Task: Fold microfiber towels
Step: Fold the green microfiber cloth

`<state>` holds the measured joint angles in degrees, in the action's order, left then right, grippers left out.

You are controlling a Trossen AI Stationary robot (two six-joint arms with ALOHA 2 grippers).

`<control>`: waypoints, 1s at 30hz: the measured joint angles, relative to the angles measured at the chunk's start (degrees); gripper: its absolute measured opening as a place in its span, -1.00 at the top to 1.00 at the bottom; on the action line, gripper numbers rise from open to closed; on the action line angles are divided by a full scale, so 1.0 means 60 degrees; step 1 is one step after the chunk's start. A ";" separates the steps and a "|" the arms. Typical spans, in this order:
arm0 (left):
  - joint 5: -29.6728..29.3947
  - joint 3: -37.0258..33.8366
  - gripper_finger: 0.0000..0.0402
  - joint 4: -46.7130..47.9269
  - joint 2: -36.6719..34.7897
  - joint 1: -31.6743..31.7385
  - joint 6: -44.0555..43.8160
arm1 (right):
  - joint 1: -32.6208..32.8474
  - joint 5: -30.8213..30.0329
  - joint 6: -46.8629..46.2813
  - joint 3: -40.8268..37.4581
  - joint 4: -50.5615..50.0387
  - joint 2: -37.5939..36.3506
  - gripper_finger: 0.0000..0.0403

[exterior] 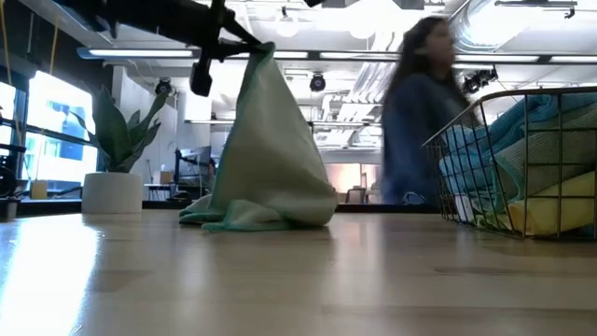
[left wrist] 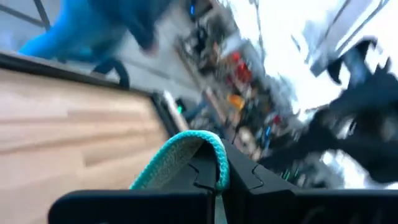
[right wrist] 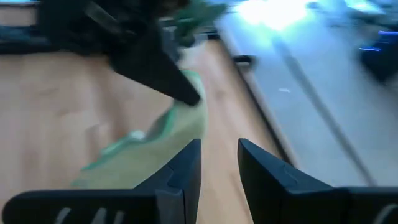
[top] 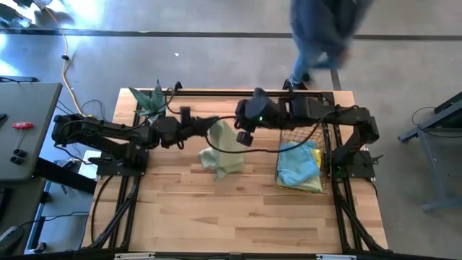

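Observation:
A pale green microfiber towel [top: 225, 155] with a teal hem hangs in a cone from my left gripper [top: 211, 130] at the table's middle. Its lower part lies bunched on the table [exterior: 256, 215]. My left gripper [left wrist: 217, 180] is shut on it. My right gripper [top: 244, 137] is open and empty [right wrist: 217, 165], just to the right of the towel's raised top and above the table. A light blue towel [top: 296, 162] and a yellow towel [top: 312, 180] lie in the wire basket [top: 328, 155]. My left gripper pinches the towel's teal hemmed edge [left wrist: 211, 149] between its two fingers; the hem arches up out of them in a loop. The fingers come roughly level from the table's left. The towel hangs below them [exterior: 266, 121], draped, with its bottom resting bunched on the table.
The wire basket [exterior: 466, 177] stands at the table's right. A potted plant [top: 151, 101] stands at the far left corner. A person [top: 321, 36] walks past beyond the far edge. Bare wood [top: 216, 209] lies toward the near edge.

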<state>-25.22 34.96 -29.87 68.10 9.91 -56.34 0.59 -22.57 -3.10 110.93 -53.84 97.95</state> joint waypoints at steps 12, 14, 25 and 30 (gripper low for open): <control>0.0413 0.0000 1.00 -0.1311 0.0000 0.0880 -0.0500 | 0.0923 -0.4482 -0.3189 -0.0013 0.0240 0.1249 0.51; 0.0862 0.0000 1.00 -0.1300 0.0000 0.0997 -0.0668 | 0.0936 -0.4450 -0.3157 -0.0018 0.0583 0.1400 0.51; 0.3272 0.0000 1.00 -0.1318 0.0000 0.1933 -0.0685 | 0.1040 -0.4510 -0.2463 -0.0018 0.2372 0.2020 0.51; 0.4626 0.0000 1.00 -0.1507 0.0000 0.2471 -0.0597 | 0.1447 -0.6563 -0.2768 -0.0026 0.1768 0.2477 0.51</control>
<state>2.53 34.96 -38.91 68.10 24.74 -59.92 9.27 -61.95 -19.71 110.78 -43.23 112.81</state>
